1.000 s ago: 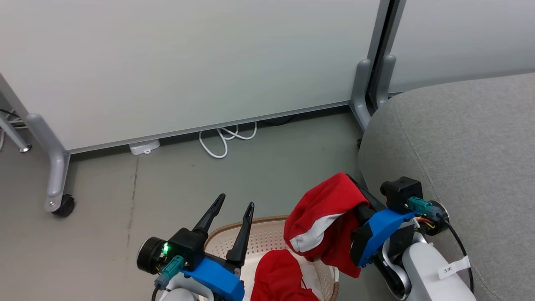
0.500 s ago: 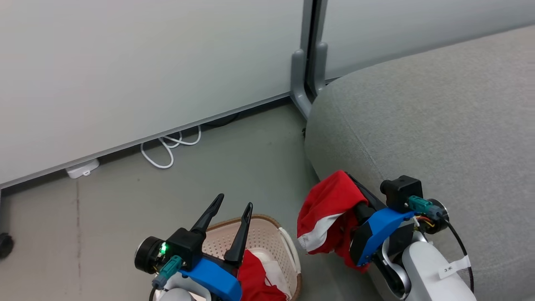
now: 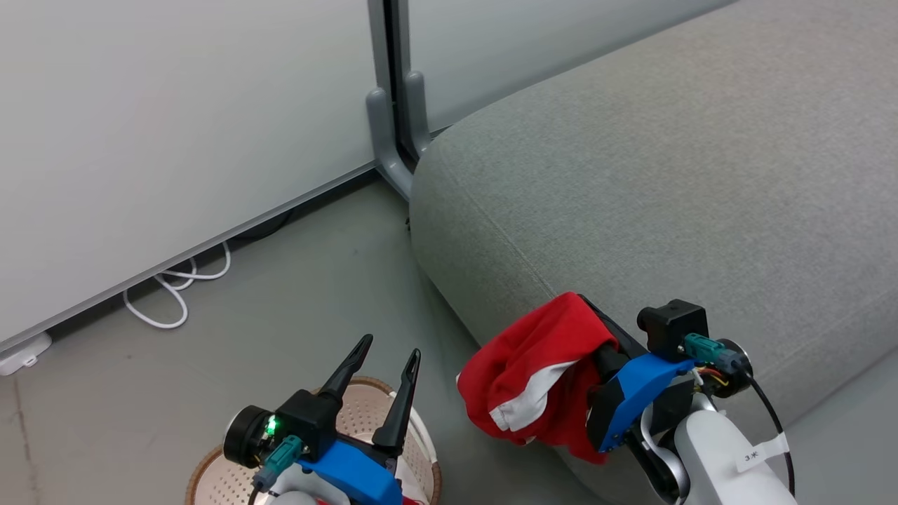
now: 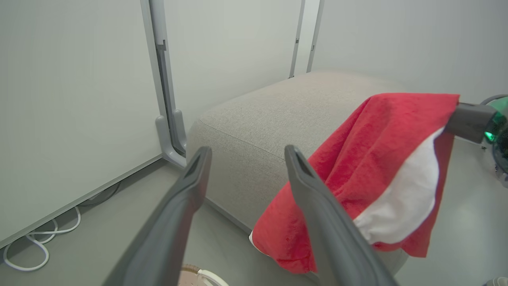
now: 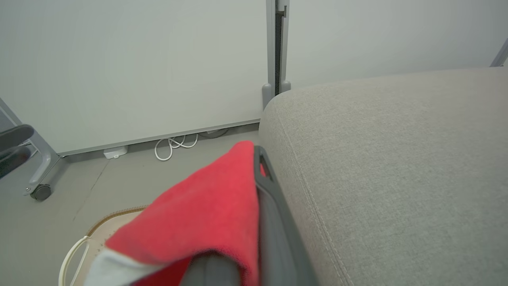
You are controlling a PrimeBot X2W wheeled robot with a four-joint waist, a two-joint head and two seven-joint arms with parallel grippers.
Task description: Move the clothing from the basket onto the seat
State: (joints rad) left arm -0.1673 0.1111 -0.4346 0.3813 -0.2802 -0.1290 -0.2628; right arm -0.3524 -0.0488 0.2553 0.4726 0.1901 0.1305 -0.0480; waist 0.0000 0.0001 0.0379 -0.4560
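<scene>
**Left gripper** (image 3: 390, 349): two long dark fingers on a blue mount, spread wide with nothing between them. It is poised above the basket, tips pointing away from the robot. In the left wrist view (image 4: 248, 153) the fingers frame the seat's corner.

**Cream-white perforated plastic laundry basket with brown woven-look rim** (image 3: 198, 473): stands on the floor under the left gripper, just beside the seat's near corner. Its rim and a white handle also appear low in the right wrist view (image 5: 115, 216).

**Right gripper** (image 3: 593, 308): fingers pressed together, pinching the garment. In the right wrist view (image 5: 258, 159) one dark finger lies bare on the seat side, and cloth covers the other.

**Bright-red soft fabric garment with broad white stripe** (image 3: 533, 358): gripped at its top by the right fingers. It drapes over them and hangs down on the side toward the left gripper (image 4: 377, 159) (image 5: 206, 214). It is raised off the floor, outside the basket and against the seat's rounded front edge. Whether it touches the upholstery cannot be told.

**Large light-grey fabric-upholstered seat with stitched seam** (image 3: 666, 175): beyond and beside the right gripper (image 4: 270, 119) (image 5: 397, 159).

**Grey floor** (image 3: 302, 280): bears a looped white cable (image 3: 175, 294) at the foot of the pale partition panels (image 3: 175, 105), which join at a grey post (image 3: 393, 140).
</scene>
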